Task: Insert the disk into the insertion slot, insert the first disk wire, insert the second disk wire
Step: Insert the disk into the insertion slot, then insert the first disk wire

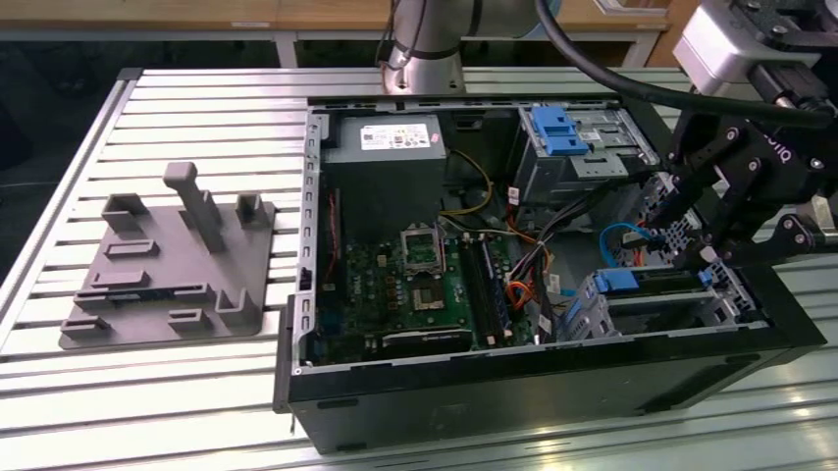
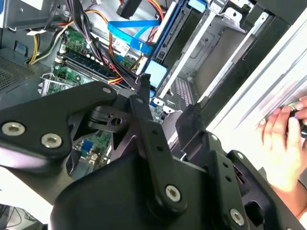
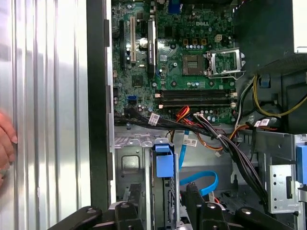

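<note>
We found the slatted metal desk [image 1: 144,412] carrying an open computer case [image 1: 524,388], with a grey moulded fixture [image 1: 171,275] beside it towards the exterior view's left. Inside the case, at the exterior view's right, stood the insertion slot [image 1: 668,316], and the disk [image 1: 654,283] sat inside it, its blue carrier end showing. The claw [image 1: 707,250] hung just above, fingers [image 3: 194,203] spread wide on either side of the disk. A blue flat cable [image 3: 201,179] curled near the cage. A person's hand [image 2: 283,139] rested on the desk.
</note>
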{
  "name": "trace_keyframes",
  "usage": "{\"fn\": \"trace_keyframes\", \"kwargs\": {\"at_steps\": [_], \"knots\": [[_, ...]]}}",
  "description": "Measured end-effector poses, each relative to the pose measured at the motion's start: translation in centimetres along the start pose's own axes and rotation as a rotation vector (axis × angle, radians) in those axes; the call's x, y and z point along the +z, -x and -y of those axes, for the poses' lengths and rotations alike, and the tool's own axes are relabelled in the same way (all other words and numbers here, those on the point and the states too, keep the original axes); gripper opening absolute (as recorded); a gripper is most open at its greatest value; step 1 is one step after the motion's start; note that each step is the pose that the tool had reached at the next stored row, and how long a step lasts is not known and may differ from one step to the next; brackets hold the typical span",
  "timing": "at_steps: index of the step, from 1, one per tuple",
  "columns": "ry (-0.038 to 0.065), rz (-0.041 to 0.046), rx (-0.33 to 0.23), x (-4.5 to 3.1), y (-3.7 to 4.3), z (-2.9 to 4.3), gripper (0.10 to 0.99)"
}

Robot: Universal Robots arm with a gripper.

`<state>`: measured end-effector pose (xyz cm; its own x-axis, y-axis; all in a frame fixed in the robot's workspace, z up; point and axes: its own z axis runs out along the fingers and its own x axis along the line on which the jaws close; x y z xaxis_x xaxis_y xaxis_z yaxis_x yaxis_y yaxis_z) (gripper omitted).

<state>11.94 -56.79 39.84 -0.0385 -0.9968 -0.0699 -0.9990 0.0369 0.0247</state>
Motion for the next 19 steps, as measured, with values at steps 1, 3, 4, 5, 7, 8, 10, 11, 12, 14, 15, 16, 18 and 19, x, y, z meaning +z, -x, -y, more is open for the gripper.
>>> {"fn": "trace_keyframes", "kwargs": {"at_steps": [1,3,4,5,7,8,10,11,12,14,15,16,18,19], "knots": [[0.000,0.0000,0.000,0.00,0.00,0.00,0.498],[0.000,0.0000,0.000,0.02,0.00,0.01,0.498],[0.000,0.0001,0.000,0.04,0.00,0.01,0.498],[0.000,0.0001,0.000,0.04,0.00,0.01,0.498],[0.000,0.0000,0.000,0.04,0.00,0.01,0.498],[0.000,0.0001,0.000,0.04,0.00,0.02,0.498],[0.000,0.0001,0.000,0.04,0.00,0.02,0.498],[0.000,0.0001,0.000,0.04,0.00,0.02,0.498],[0.000,0.0000,0.000,0.04,0.00,0.02,0.498],[0.000,0.0000,0.000,0.05,0.00,0.03,0.498],[0.000,-0.0003,0.001,0.05,0.00,0.03,0.498],[0.000,-0.0006,0.005,0.05,0.00,0.04,0.498],[-0.001,-0.0055,0.016,0.06,0.01,0.05,0.498],[-0.002,-0.0116,0.017,0.06,0.06,0.07,0.498]]}}
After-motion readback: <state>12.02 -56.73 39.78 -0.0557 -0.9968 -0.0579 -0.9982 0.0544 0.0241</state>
